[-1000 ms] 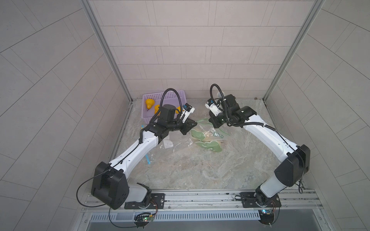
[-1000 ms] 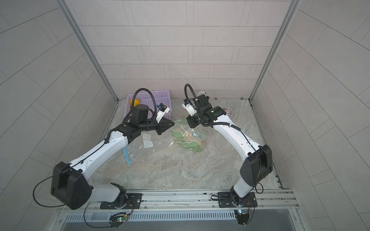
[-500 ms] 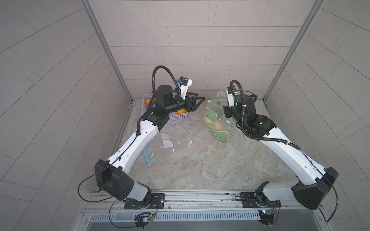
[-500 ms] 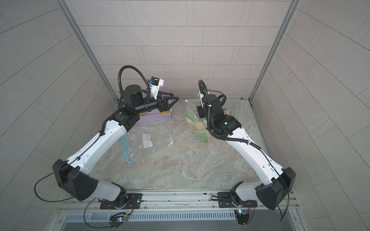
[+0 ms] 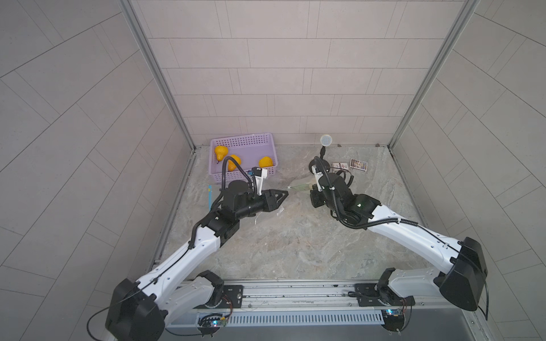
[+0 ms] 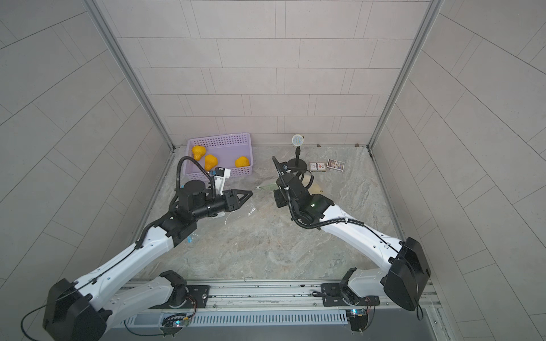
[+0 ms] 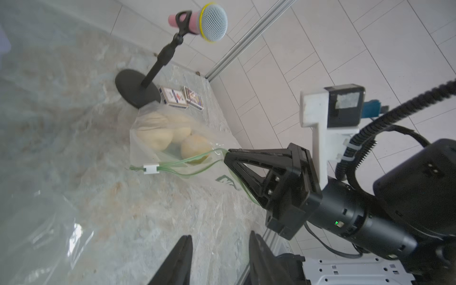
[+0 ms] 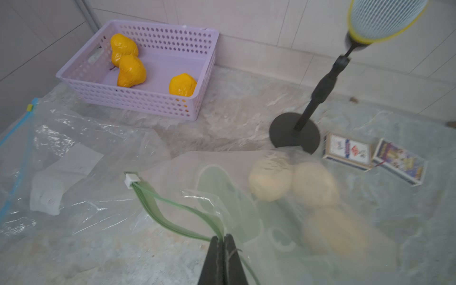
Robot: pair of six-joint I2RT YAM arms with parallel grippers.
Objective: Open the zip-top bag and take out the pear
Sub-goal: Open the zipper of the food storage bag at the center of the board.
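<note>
Clear, green-zippered zip-top bag [image 8: 222, 177] zip edge held up off marble tabletop by right gripper, mouth gaping open, white slider [image 8: 130, 180] parked at one end of the zip. Three pale roundish pears [image 8: 270, 180] inside, bunched together and touching, toward the closed bottom, blurred through plastic.
</note>
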